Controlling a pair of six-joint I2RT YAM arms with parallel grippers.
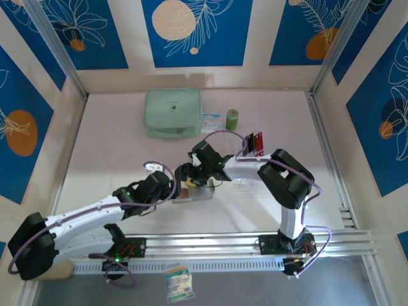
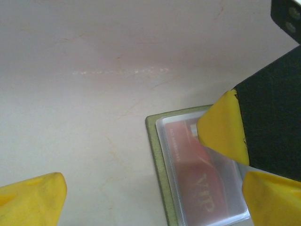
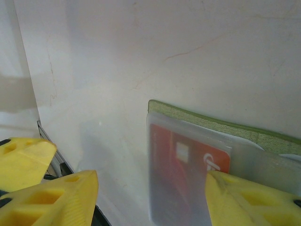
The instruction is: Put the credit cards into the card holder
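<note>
Right gripper open — fingertip on card holder.

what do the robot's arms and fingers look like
Both are white tubes with bulky black joints: left arm, right arm. Purple cables loop along each. The fingers are bright yellow plastic wedges.

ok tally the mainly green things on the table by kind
pale mint zip pouch: 1
small green cylinder: 1
olive card holder: 1
total: 3
</note>
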